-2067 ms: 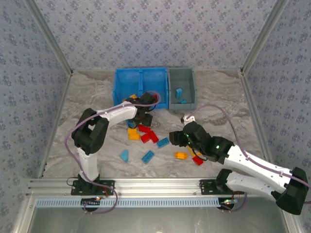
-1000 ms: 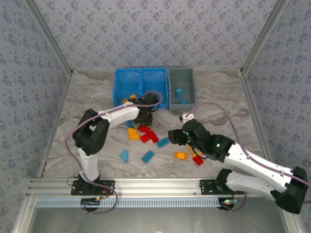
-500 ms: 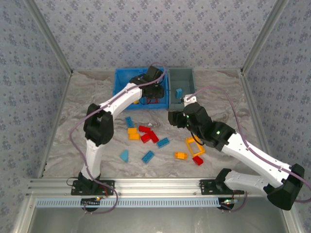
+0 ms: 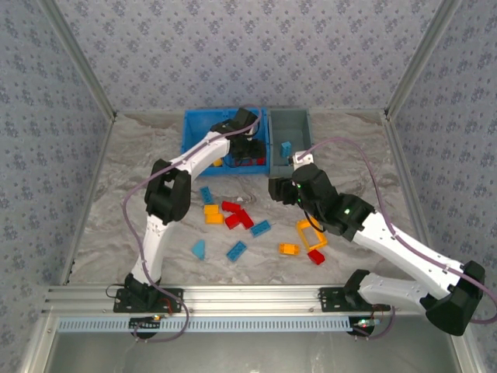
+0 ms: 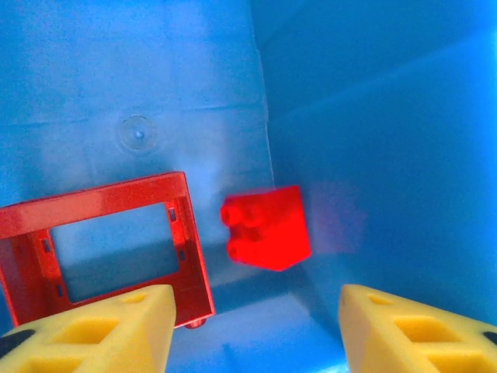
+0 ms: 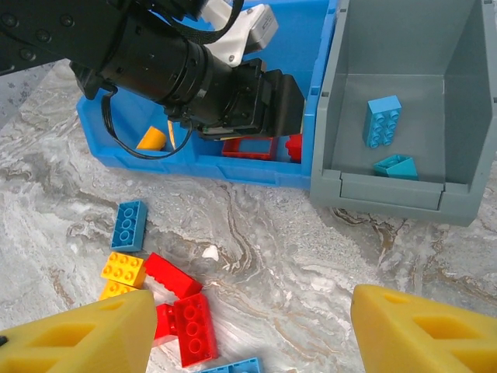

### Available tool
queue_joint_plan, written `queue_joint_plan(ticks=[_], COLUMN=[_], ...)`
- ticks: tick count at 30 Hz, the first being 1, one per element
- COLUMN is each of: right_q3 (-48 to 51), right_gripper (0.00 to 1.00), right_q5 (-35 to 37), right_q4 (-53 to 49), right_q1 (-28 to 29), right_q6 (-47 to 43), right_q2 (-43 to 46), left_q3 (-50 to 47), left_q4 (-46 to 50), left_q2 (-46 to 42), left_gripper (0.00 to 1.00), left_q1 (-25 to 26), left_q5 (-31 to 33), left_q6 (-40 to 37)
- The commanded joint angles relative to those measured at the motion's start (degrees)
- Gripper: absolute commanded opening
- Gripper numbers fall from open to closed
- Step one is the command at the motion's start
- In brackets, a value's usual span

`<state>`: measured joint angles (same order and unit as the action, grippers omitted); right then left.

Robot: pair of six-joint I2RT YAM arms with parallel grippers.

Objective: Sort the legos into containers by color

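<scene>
We are working on putting a red lego away. On the left, the blue bin has two rooms, and an orange-yellow piece is lying in its left room. Our left gripper is hanging inside the right room with its fingers wide apart and nothing between them. Just under it, a red brick is showing beside a red frame, close but not touching. The brick looks blurry, so it may be falling or lying on the bin floor; we cannot tell which. We think this red drop is just about done. Next, the left arm needs to lift straight up so it is not bumping the bin walls, then go for a loose red brick on the table. Red, orange-yellow and light blue legos are waiting there in the middle. Further right, our right gripper is hovering over the table with its fingers wide, holding nothing. Beside it, the grey bin is holding two light blue pieces. We think the right arm needs to come down over a loose light blue brick and close on it.
</scene>
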<state>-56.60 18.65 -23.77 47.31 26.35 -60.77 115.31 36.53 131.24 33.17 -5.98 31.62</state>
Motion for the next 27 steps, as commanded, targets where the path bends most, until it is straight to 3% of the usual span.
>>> queue_joint_plan(ticks=[1,7,11,14,19,22,27], right_q3=[0.69,-0.49,-0.32,4.71,13.62,15.59,16.42], right_gripper=[0.7,0.67,0.6,0.57,0.57,0.55,0.47], right_q5=[0.78,3.94,3.42,-1.26,-8.64,-11.23,-11.88], right_q4=[-1.56,-9.85,-23.3,-27.31,-24.37,-21.28,-18.19], right_q1=[-0.36,-1.31,-6.41,-11.55,-17.35,-18.89,-19.96], right_q6=[1.06,2.76,9.1,11.94,12.07,10.94,10.21], right_q2=[0.32,0.83,-0.1,-0.17,-1.12,-5.19,-11.76], left_q3=[-1.95,-8.75,-17.71,-28.64,-45.47,-51.38,-55.15], left_q4=[-0.88,-1.66,-3.57,-7.86,-16.16,-19.13,-20.32], left_q2=[-6.95,-17.4,-27.51,-36.48,-47.2,-50.03,-51.52], left_gripper=[0.61,0.61,0.62,0.63,0.65,0.65,0.64], left_q1=[0.26,0.93,3.76,8.66,21.3,28.49,35.42], left_q5=[0.79,4.35,4.12,3.2,4.98,7.34,10.35], left_q6=[0.24,0.37,0.09,1.51,6.57,9.53,11.94])
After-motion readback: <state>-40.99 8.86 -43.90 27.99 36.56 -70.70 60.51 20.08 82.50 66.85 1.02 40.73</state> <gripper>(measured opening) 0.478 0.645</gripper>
